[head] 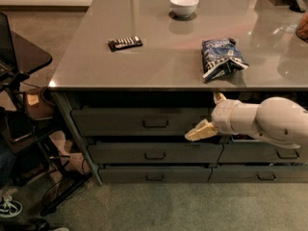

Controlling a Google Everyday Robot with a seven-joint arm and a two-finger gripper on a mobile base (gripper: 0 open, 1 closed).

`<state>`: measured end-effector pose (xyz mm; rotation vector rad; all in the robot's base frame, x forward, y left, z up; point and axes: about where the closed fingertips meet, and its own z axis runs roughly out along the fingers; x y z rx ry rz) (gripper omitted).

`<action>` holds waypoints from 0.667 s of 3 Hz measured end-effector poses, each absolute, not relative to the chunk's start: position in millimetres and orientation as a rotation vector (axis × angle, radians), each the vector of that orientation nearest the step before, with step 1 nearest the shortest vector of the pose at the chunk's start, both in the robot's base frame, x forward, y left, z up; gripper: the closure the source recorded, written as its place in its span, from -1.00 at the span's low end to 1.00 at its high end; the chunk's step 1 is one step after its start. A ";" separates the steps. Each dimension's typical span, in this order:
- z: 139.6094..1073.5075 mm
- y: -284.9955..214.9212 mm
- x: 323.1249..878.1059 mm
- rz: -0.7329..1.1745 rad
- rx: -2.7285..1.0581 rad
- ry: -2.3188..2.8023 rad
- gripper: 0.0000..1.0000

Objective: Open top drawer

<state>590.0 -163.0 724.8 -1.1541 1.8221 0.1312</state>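
The top drawer [120, 121] is the wide dark grey front just under the countertop, with a small loop handle [155, 123] at its centre. A dark gap shows above its front panel. My gripper [209, 115] is in front of the drawer's right end, to the right of the handle and apart from it. It is open: the lower finger [199, 131] points left along the drawer's lower edge, and the upper finger [219, 98] sits just below the counter edge. My white arm [269, 121] reaches in from the right.
On the grey countertop [159, 64] lie a blue chip bag [221, 57], a black remote-like bar [125, 43] and a white bowl [184, 5]. Two lower drawers [155, 153] sit beneath. A dark side table [24, 57] and floor clutter stand at the left.
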 end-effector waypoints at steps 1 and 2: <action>724.7 -162.8 590.1 0.132 -1.154 1.822 -1.00; 694.6 -135.5 624.5 0.218 -1.175 1.810 -1.00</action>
